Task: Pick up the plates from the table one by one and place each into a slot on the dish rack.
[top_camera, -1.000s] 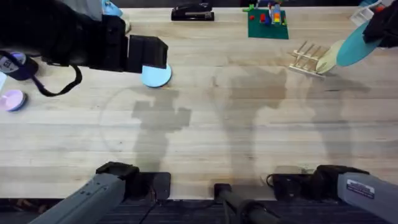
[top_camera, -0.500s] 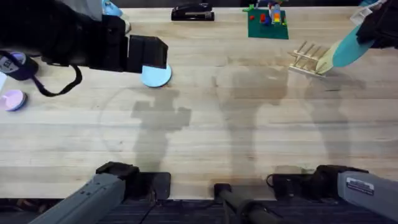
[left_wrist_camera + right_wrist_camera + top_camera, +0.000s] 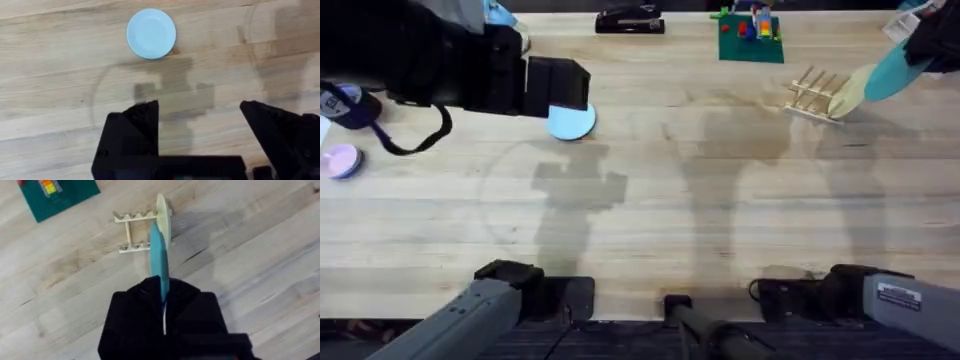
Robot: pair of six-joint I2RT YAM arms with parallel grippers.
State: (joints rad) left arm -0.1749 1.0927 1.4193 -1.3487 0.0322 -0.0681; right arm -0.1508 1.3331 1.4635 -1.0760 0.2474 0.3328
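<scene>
While right pincer point(image 3: 162, 297) pinches teal plate point(image 3: 158, 260) | cream plate point(image 3: 164, 217) occupies dish rack point(image 3: 132, 232) | left pincer point(image 3: 200, 125) spread

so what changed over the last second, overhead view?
The right gripper, shut on the teal round plastic plate, swung it toward the small wooden dowel dish rack, then back out to the right; the plate hangs edge-on over a cream plate at the rack's end, not slotted. Unmoved: the left gripper, open above the light blue round plate on the wooden table, and the small pink disc.
</scene>
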